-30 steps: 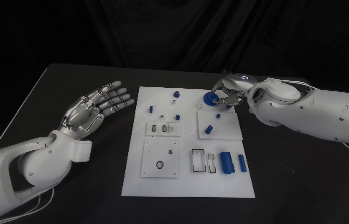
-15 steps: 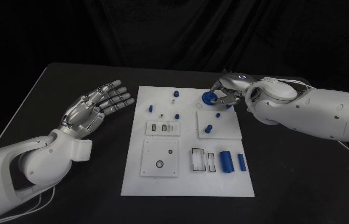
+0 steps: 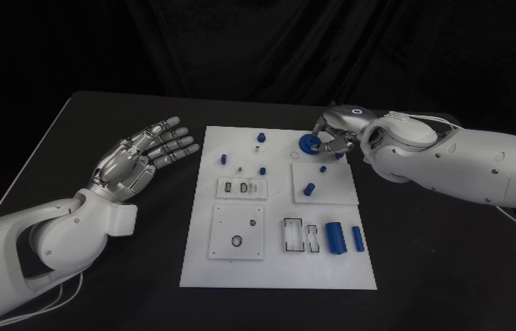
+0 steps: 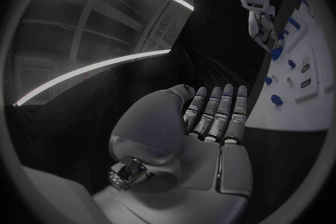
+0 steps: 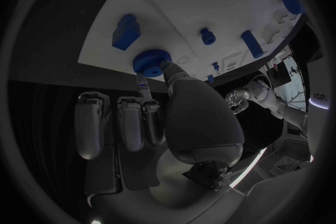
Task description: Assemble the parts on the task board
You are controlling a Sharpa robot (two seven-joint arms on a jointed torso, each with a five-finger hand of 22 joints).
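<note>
A: While the right hand has the blue gear pinched between thumb and a finger at the far right part of the board, what should it mind?

B: Keeping the gear level, I'd say. In the right wrist view the gear sits at the board's edge with the fingertips on its rim, the other fingers folded back along the palm. A round toothed piece like that can roll out of a light pinch, so the hold should stay firm until it seats. I judge it is meant for a post or hole nearby; which one I cannot tell.

A: And the left hand?

B: It hovers over the table left of the board, palm up, fingers apart and holding nothing. The left wrist view shows the same open palm. It is well clear of the work and need not come in.

A: What else is near the gear?

B: A blue block just beside it, and the small pegs on the raised plate nearer the robot. The hand should avoid knocking those.

A: Anything changed in the last second?

B: Little. The gear has shifted slightly to the left with the right hand, which has turned a touch. The left hand has stayed put, and the other parts lie as they did.
</note>
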